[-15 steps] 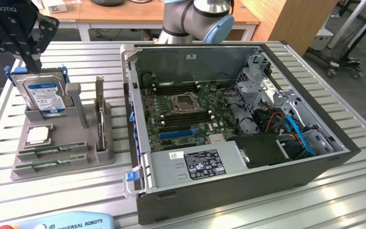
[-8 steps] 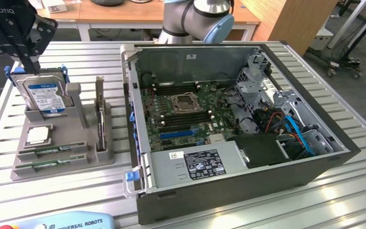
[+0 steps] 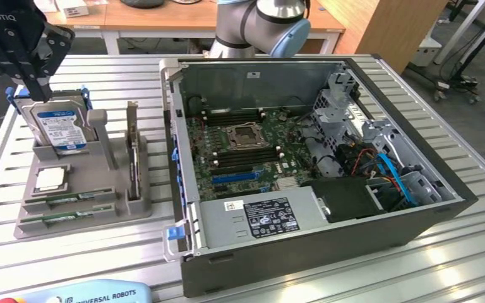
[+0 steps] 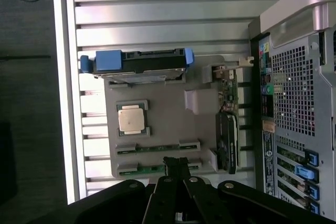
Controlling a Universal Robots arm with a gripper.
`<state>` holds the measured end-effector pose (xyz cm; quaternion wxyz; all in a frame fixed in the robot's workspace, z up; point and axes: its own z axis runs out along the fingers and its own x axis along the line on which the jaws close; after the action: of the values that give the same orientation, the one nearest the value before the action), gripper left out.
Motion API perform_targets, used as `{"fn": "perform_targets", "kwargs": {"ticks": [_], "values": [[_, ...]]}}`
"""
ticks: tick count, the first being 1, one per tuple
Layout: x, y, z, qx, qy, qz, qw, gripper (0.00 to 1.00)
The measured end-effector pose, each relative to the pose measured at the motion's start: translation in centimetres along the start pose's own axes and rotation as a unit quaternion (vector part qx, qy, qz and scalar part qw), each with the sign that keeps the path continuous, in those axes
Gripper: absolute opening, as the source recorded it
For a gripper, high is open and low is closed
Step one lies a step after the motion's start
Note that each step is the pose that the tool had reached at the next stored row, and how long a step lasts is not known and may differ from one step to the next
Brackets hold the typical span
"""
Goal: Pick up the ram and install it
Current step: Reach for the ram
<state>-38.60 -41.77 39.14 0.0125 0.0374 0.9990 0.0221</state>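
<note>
Approach step: end effector [image 4: 177, 166] shut, empty, above gray holder [image 4: 168, 114] near table [image 3: 57, 265] edge; ram [image 4: 152, 169] untouched. Grasp calls for opened jaws.

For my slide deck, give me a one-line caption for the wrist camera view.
Closed gripper hovering over the ram in the gray parts holder, with hard drive and processor alongside.

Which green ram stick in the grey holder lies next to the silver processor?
The thin green ram stick in the inner slot, beside the square silver processor chip; the other stick lies at the grey holder's edge.
</note>
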Motion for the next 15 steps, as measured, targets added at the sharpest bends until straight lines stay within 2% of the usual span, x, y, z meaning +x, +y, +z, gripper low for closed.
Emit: {"fn": "perform_targets", "kwargs": {"ticks": [15], "values": [[0.06,-1.07,-0.05,0.0,0.0,0.0,1.0,0.1]]}}
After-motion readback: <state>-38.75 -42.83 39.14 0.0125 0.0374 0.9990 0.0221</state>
